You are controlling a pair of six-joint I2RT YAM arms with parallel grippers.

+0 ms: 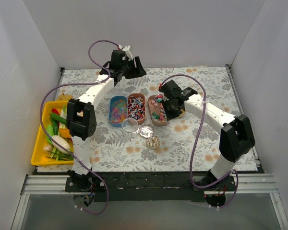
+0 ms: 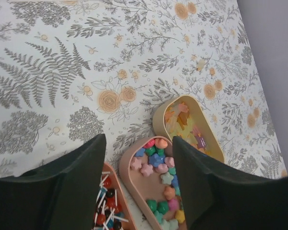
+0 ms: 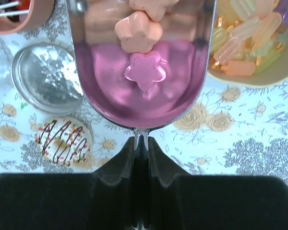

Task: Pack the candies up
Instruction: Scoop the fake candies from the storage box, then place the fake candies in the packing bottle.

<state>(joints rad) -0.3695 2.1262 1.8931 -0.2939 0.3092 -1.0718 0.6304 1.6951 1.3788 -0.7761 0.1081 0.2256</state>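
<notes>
**Candy packing, seen from above and from both wrists, read left to right.** A yellow bin (image 1: 38,152) of toy vegetables stands at the table's left edge and plays no part in the task. The left gripper (image 2: 139,143) hovers high over the far side of the tray row. Its fingers (image 2: 72,187) are spread wide and nothing lies between them.

Four oval trays stand side by side at mid-table:
- a blue tray (image 1: 118,110) of pastel beads;
- an orange tray (image 1: 136,108) of lollipops;
- a pink tray (image 2: 130,176) of star candies (image 2: 156,160);
- a tan tray (image 2: 161,115) of yellow-orange gummies (image 3: 245,36).

Just in front of the row lie three items:
- a clear round container (image 1: 130,126);
- a round metal lid (image 3: 48,79);
- a sprinkled, chocolate-drizzled doughnut (image 3: 63,140).

The right gripper (image 3: 140,143) is pressed together on the thin handle of a metal scoop (image 3: 110,96). The scoop bowl hangs above the table between the lid and the tan tray. It carries at least three star candies, two peach stars (image 3: 138,31) and a pink star (image 3: 145,71).

**Progress (judged).** All four trays look well stocked. No candy can be made out in the clear container, though its glass makes this hard to confirm. The packing therefore appears to be at an early stage:
- **In hand:** one small scoop load is lifted but not yet delivered.
- **Left:** tip this load into the receiving container, presumably the clear one, then make further scoops from the trays and fit the lid.
</notes>
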